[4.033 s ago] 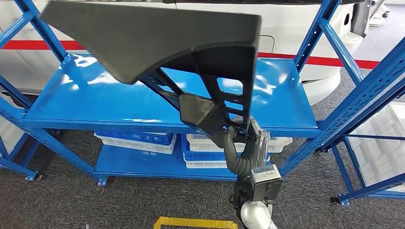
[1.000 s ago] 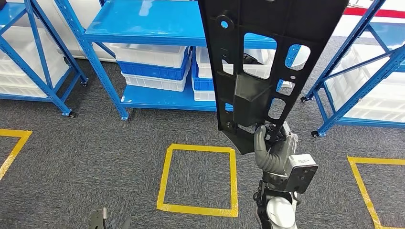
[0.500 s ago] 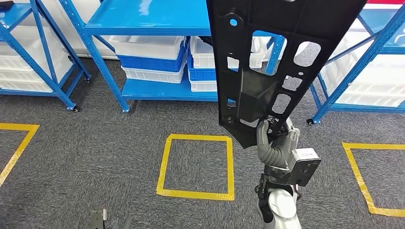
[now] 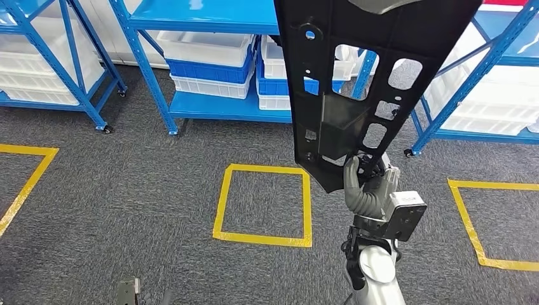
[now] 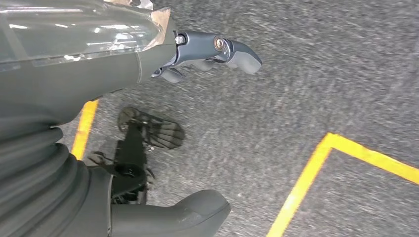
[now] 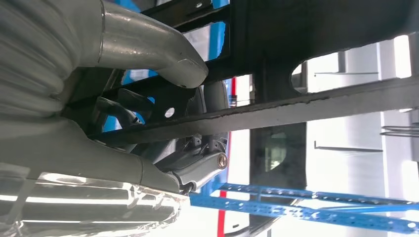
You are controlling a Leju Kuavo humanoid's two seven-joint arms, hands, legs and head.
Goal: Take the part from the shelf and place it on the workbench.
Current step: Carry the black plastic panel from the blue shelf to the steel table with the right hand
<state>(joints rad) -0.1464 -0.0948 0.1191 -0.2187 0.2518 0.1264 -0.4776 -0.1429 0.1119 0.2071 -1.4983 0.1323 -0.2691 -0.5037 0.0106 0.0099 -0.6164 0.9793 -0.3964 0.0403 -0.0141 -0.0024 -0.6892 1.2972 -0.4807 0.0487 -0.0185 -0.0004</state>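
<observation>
Gripping the black part [image 4: 356, 82] upright, the right hand [image 4: 367, 184] stays clamped while shelves [image 4: 203, 19] recede from view.

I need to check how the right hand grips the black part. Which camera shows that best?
The right wrist view: the right hand wraps the black part close up, thumb over its frame. The head view shows the hold from farther off, at the part's lower end. The left wrist view looks at carpet.
</observation>
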